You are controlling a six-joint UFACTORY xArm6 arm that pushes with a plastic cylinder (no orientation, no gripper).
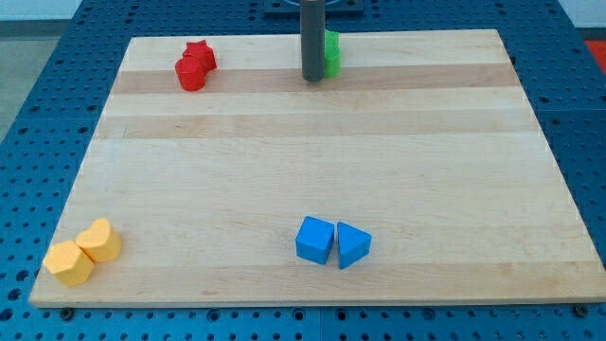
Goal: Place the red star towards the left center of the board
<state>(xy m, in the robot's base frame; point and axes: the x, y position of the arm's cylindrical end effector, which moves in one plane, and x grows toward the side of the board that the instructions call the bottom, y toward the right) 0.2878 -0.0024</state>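
Observation:
The red star (201, 53) lies near the view's top left of the wooden board (312, 161), touching a red round block (190, 73) just below it. My tip (312, 79) stands at the view's top centre, well to the right of the red star, right beside a green block (332, 54) that the rod partly hides.
A blue cube (315, 239) and a blue triangular block (352, 244) lie side by side at the view's bottom centre. Two yellow-orange blocks (99, 240) (69, 262) sit at the view's bottom left corner. The board rests on a blue pegboard table (38, 114).

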